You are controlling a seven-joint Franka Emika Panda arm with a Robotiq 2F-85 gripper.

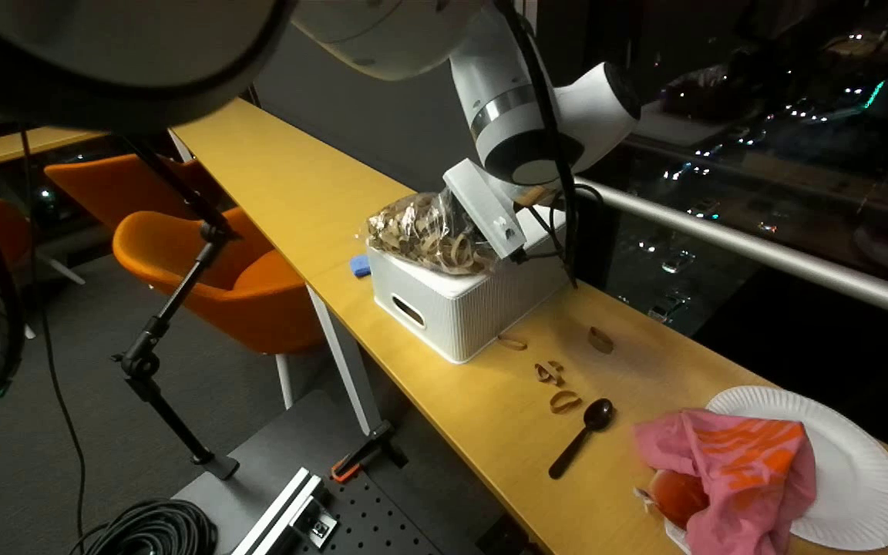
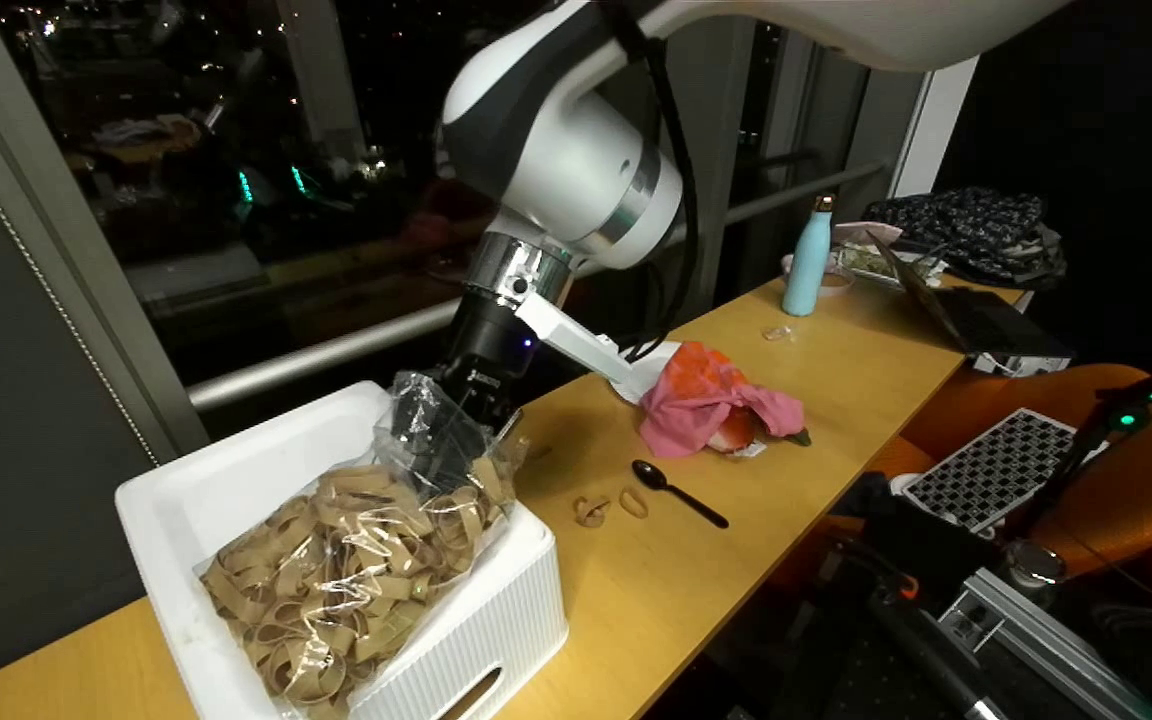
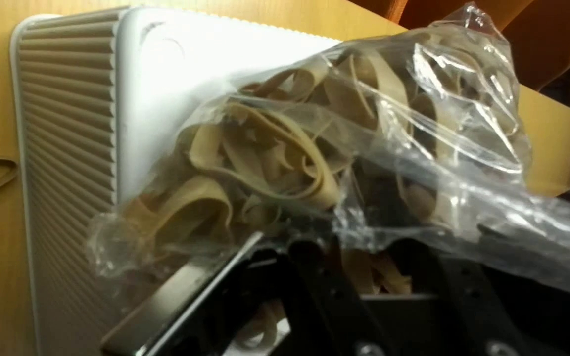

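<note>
A clear plastic bag of tan bands (image 1: 425, 235) lies on top of a white ribbed box (image 1: 490, 308). In an exterior view the bag (image 2: 336, 580) is seen from close by, with the box (image 2: 506, 600) under it. My black gripper (image 2: 446, 465) points down into the bag's mouth, with clear film around its fingers. In the wrist view the gripper (image 3: 344, 247) is dark against the bag (image 3: 275, 153), and tan bands show between its links. The fingertips are hidden by film and bands, so I cannot tell whether they are apart or grip anything.
Several loose bands (image 1: 565, 401) and a dark spoon (image 1: 583, 438) lie on the wooden table. A pink and orange cloth (image 1: 752, 462) covers part of a red round thing (image 1: 677, 497) by a white paper plate (image 1: 868, 478). A blue bottle (image 2: 809, 262) and laptop (image 2: 976, 315) stand farther along.
</note>
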